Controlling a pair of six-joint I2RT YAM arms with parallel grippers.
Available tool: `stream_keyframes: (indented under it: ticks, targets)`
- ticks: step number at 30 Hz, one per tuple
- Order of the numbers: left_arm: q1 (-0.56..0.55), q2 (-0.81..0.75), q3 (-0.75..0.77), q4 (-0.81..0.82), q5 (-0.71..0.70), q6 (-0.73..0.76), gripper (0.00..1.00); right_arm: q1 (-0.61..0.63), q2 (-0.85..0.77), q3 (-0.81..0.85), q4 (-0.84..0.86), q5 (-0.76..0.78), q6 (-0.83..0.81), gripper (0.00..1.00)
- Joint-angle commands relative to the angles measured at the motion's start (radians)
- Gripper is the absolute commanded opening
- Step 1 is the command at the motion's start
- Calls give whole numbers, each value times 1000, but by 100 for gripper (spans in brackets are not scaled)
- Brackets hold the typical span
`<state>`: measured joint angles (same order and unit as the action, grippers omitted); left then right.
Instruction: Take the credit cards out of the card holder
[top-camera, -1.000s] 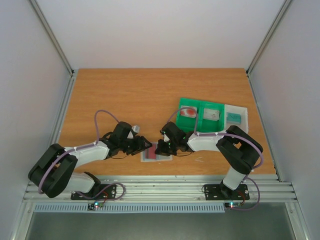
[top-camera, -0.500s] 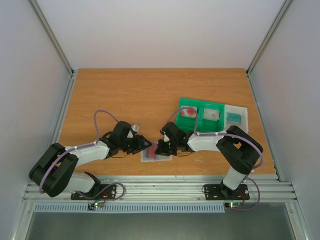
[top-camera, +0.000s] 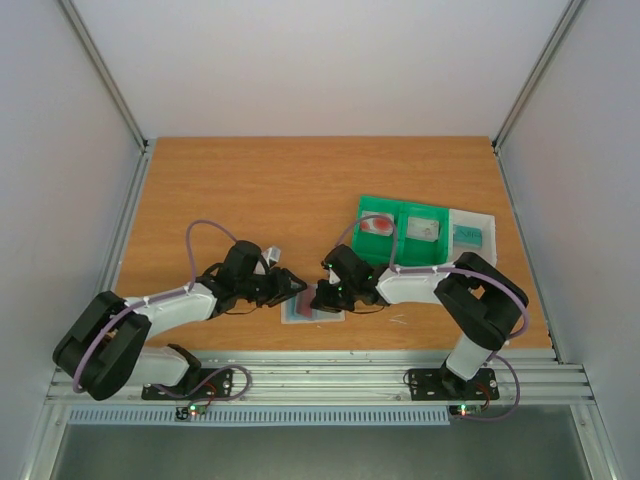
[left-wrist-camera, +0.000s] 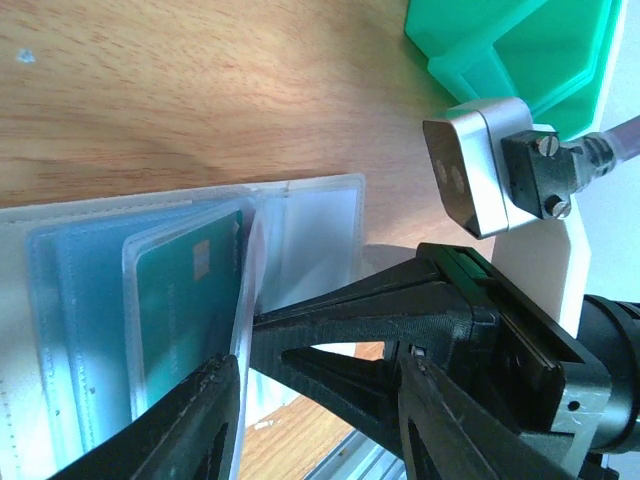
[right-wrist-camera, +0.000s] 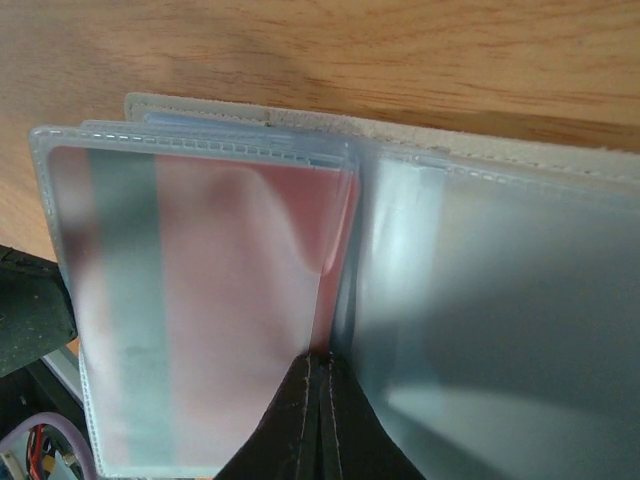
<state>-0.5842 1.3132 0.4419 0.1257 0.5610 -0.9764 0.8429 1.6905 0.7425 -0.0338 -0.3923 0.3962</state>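
Note:
The card holder lies flat near the table's front edge, between my two grippers. In the right wrist view a dark red card shows through its left pocket; the right pocket looks empty. My right gripper is shut on the dark red card's exposed edge at the holder's middle. In the left wrist view a teal card sits in a raised pocket leaf. My left gripper is open, one finger against that leaf, with the right gripper's fingers between its jaws.
A green compartment tray stands behind the right arm, holding a white card with red marks and a greyish card. A clear box with a teal card adjoins it. The metal rail runs just in front.
My left gripper has risen slightly. The right gripper and the holder have not visibly moved.

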Motion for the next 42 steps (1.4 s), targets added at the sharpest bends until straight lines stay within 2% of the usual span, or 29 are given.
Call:
stream_keyframes:
  ticks: [1,23,28,37,42]
  targets:
    - [-11,-6,12,57,52,-19,44,14,9,-38,-66,64,8,1]
    - [-17,77,-1,188,94,-78,44,13,-55,-85,31,58,14,2]
    - [-19,93,10,200,102,-86,44,10,-99,-117,90,63,20,6]
    - [-29,129,21,249,115,-104,44,2,-149,-127,85,82,11,10]
    - [-37,133,23,258,113,-113,44,-7,-234,-121,-25,146,-16,12]
